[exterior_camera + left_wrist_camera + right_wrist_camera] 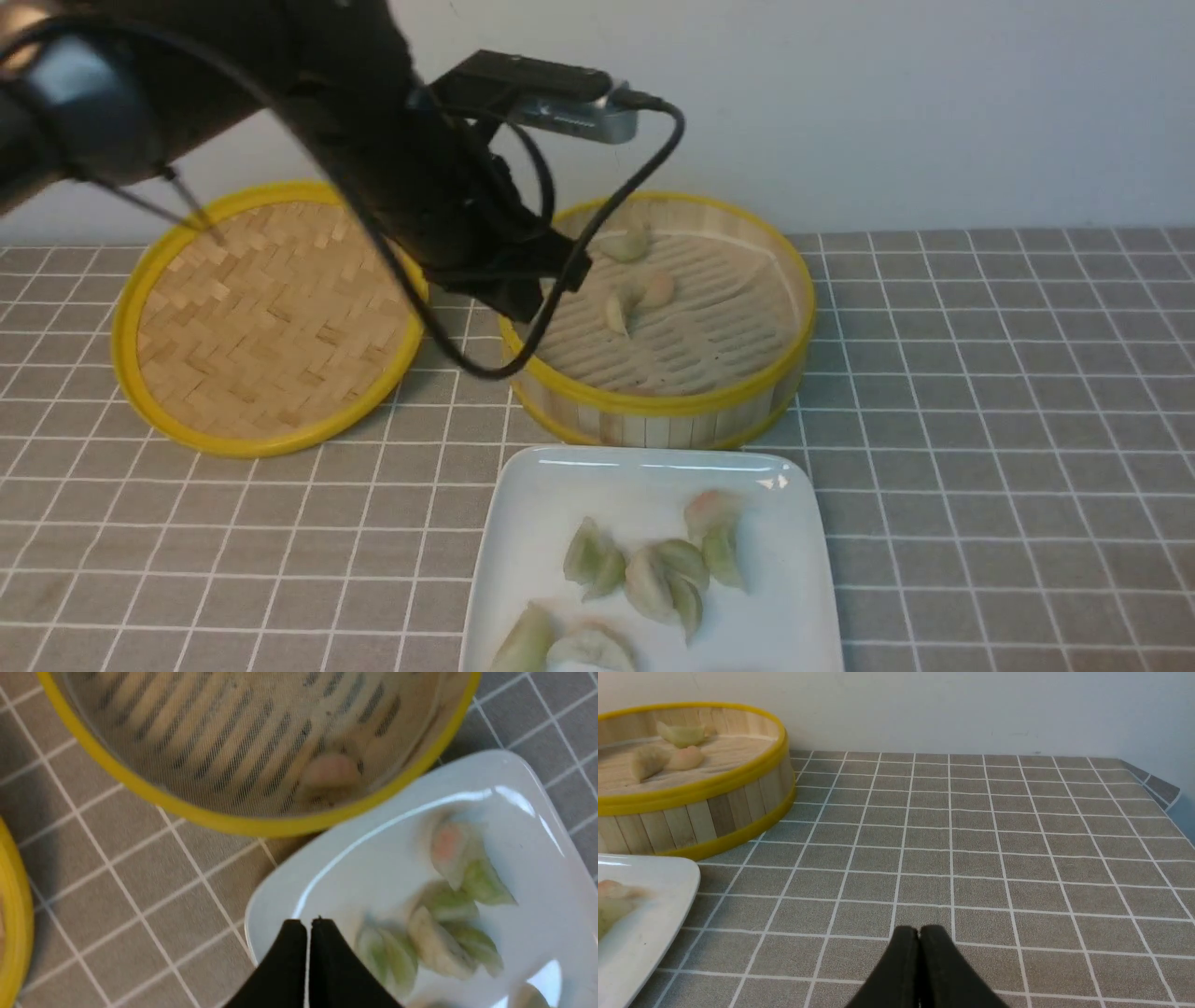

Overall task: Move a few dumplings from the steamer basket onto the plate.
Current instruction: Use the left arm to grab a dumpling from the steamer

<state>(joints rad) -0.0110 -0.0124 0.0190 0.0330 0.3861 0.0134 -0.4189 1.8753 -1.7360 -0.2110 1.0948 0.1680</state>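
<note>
The steamer basket (653, 403) stands at the back centre and holds three dumplings (653, 289) on its slatted floor. The white plate (560, 485) lies in front of it and carries several green and pinkish dumplings (667, 574). My left gripper (527, 303) is shut and empty, raised over the basket's left rim. In the left wrist view its fingertips (308, 924) are closed in front of the plate's corner (261, 914), with the basket's rim (233, 821) and a pinkish dumpling (329, 772) beyond. My right gripper (919, 931) is shut and empty over bare tablecloth, right of the plate (654, 914) and the basket (714, 812). It is out of the front view.
The flat woven steamer lid (261, 317) lies left of the basket, and its yellow rim (11, 914) shows in the left wrist view. A black cable (597, 233) loops from the left wrist camera in front of the basket. The table's right edge (1157, 788) shows in the right wrist view.
</note>
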